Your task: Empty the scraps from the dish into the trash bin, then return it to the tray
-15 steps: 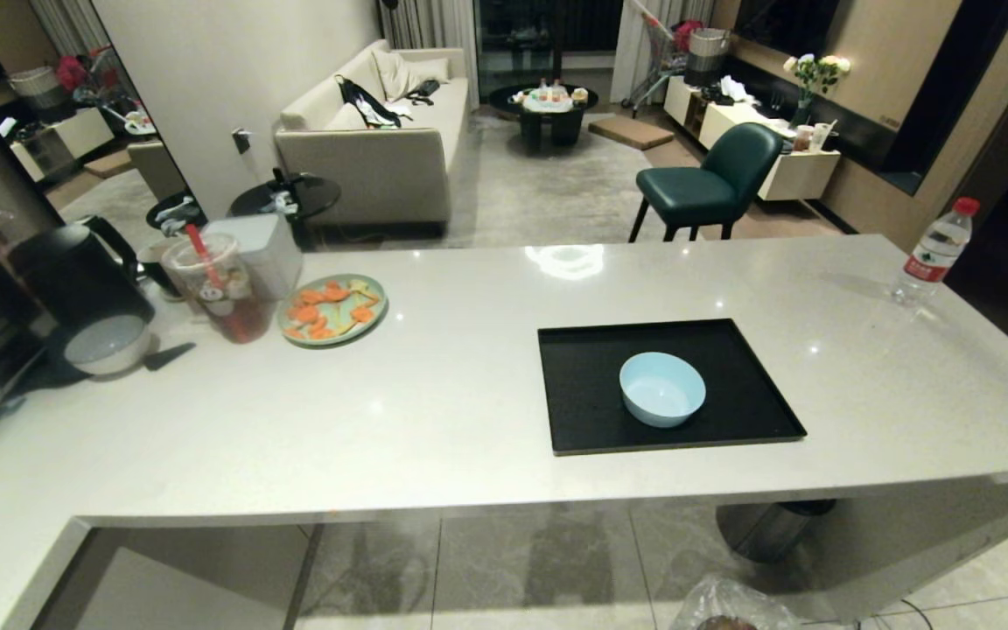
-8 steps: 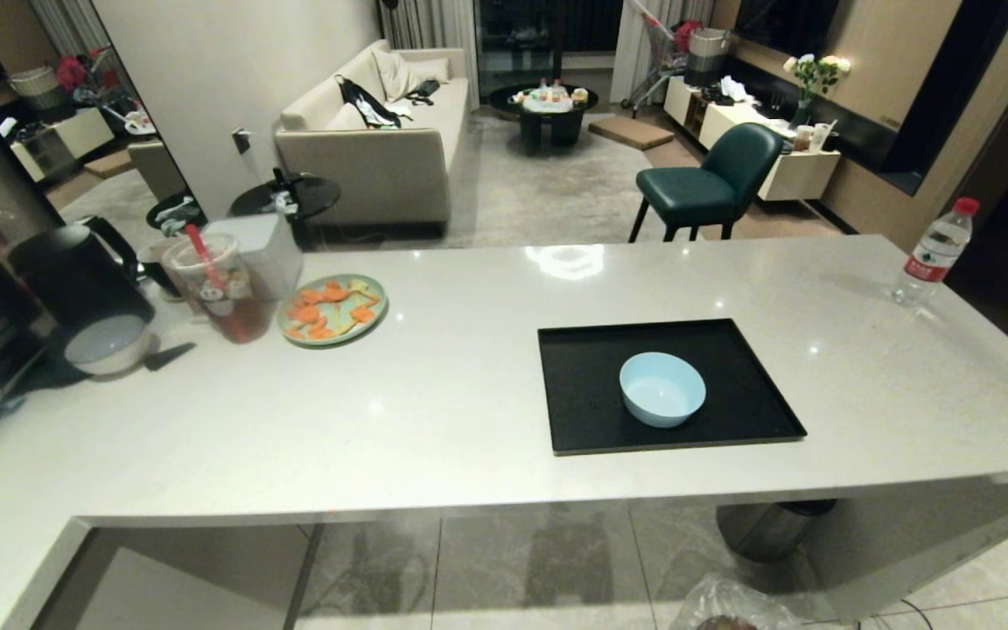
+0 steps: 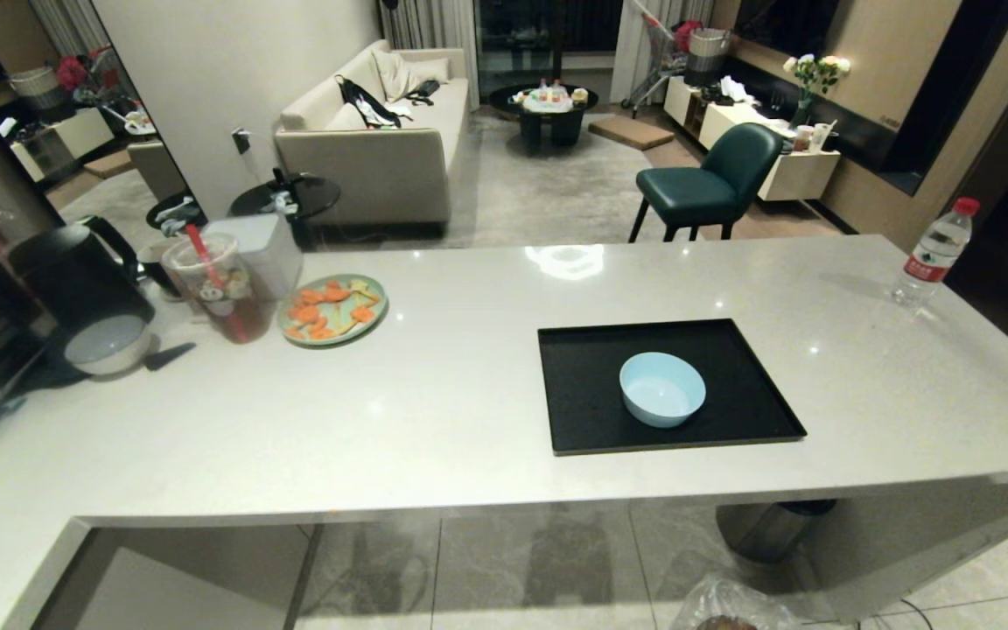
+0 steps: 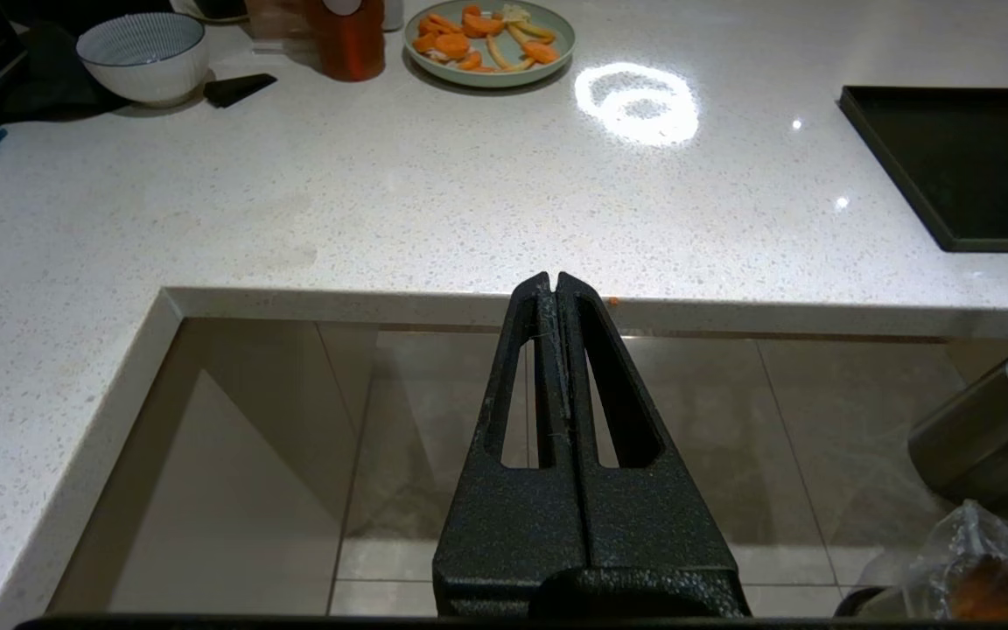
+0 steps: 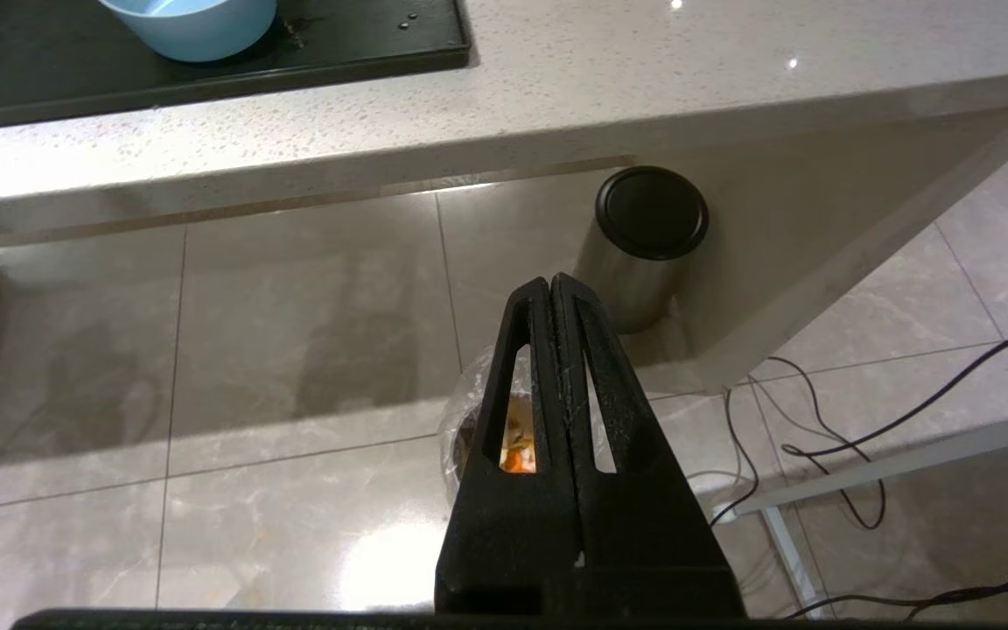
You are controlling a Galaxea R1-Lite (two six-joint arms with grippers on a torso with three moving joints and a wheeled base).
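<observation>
Right gripper [image 5: 554,282] hung above counter height, fingers pressed together on nothing, above the trash bin [image 5: 469,416]; scraps [image 5: 517,457] glimpsed through its frame. Left gripper [image 4: 556,280] likewise closed and empty, off the counter [image 4: 381,201] edge. Neither arm seen from the head. Dish [image 3: 661,388] sat upright on the tray [image 3: 583,420], at about tray centre, apparently emptied. Task judged essentially complete. Little left to go wrong: a careless swing downward could clip the counter lip or snag the bag liner. Bin mostly hidden behind the fingers; dish interior not fully checkable for residue; steel cylinder [image 5: 640,245] partly under the counter.
</observation>
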